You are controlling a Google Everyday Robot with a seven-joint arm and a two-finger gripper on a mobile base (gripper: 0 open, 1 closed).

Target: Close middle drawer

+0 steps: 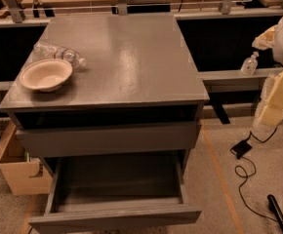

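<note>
Grey middle drawer (117,216) open toward camera, long axis left-right; pincer (276,101) far right, wide open.

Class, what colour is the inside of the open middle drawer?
Middle drawer: plain grey inside, seen in the camera view. Gripper at right edge.

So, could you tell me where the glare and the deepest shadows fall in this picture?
Camera view: warm, dim light; soft glare on the cabinet top right of the bowl; near-black gap under the top; the open middle drawer is shaded inside, its front rim lit; the gripper, at the right edge, catches yellowish light.
</note>
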